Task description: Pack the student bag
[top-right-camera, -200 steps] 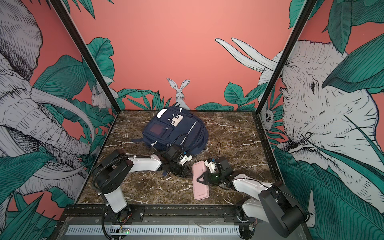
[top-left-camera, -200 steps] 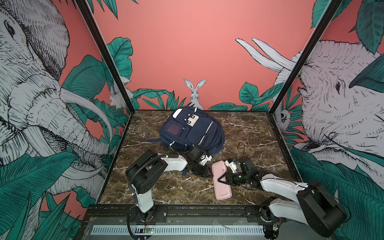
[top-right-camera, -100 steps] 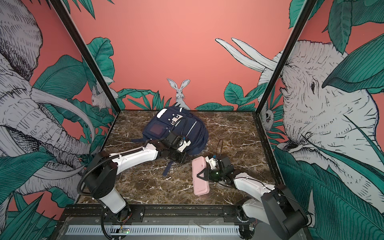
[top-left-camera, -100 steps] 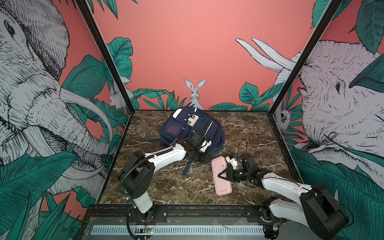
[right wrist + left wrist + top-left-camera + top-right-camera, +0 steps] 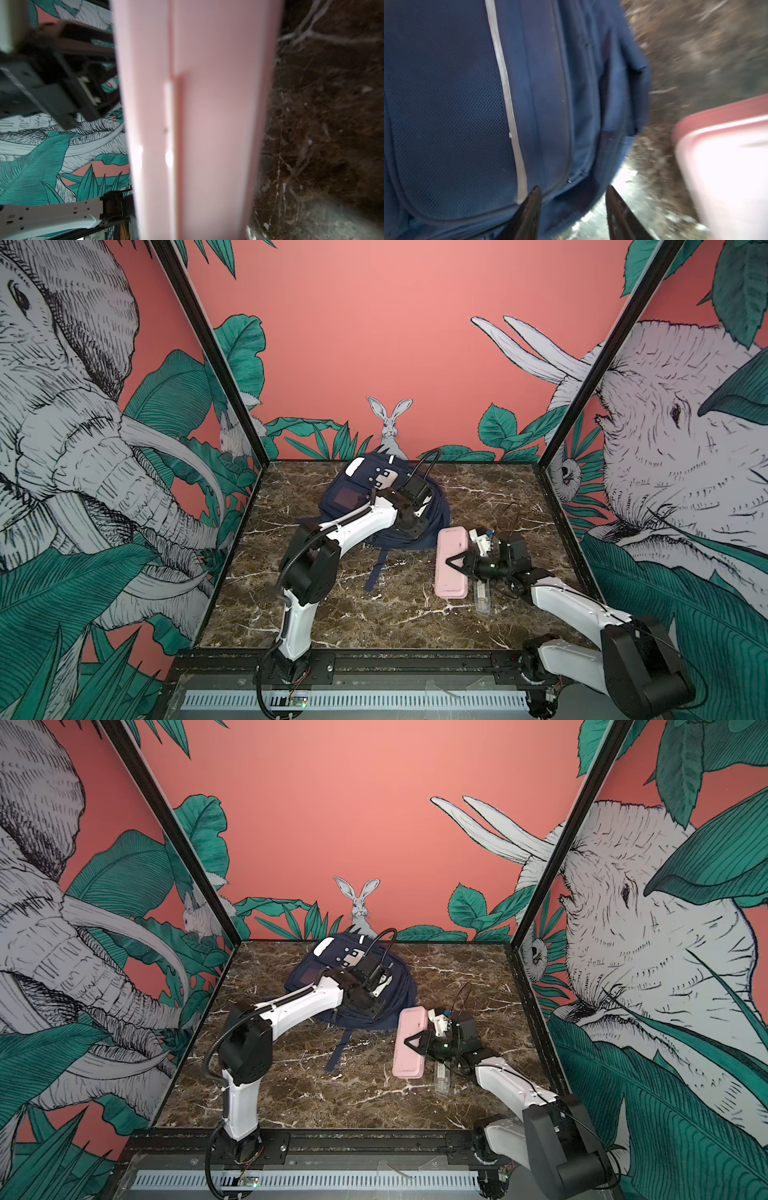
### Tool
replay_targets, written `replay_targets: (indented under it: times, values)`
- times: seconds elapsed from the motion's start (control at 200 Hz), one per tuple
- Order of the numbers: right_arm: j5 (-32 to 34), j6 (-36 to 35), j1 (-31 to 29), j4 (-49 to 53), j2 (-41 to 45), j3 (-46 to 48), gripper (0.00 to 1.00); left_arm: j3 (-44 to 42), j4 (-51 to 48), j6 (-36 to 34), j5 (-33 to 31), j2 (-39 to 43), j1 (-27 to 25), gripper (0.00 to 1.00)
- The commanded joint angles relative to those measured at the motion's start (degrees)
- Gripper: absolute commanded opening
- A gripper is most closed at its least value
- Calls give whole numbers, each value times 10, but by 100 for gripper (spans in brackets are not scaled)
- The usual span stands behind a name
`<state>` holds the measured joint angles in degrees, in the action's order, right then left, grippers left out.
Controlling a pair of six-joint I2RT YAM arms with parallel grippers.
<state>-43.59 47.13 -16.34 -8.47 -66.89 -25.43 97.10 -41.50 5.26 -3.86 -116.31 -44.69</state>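
Marble worktop [image 5: 316, 614]: navy student bag [image 5: 345, 499] lies flat at back-centre, unmoved. Left gripper [image 5: 573, 193] has swung from the bag's front edge up over its right flank, jaws apart and wider than before. Right gripper [image 5: 455, 563] clamps the pink pencil case [image 5: 449, 580] just right of the bag; the case has been nudged backward.

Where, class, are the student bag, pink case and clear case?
student bag [image 5: 346, 498]: in a top view, dark square patch
pink case [image 5: 451, 585]: in a top view, its near end
clear case [image 5: 483, 601]: in a top view, near end
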Motion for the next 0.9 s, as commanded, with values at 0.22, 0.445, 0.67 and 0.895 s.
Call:
replay_targets:
  times: [0.22, 0.445, 0.67, 0.895]
  values:
    - [-33, 16, 21, -49, 9, -20, 18, 96, -54, -42, -154, -74, -33, 55]
    - [-40, 22, 23, -55, 10, -21, 18, 137, -88, -40, -196, -104, -31, 34]
    - [-40, 18, 26, -60, -6, -37, 17, 148, -96, -46, -204, -75, -31, 3]
    - [-36, 24, 32, -72, -32, -58, 15, 170, -104, -65, -184, -28, -30, 0]
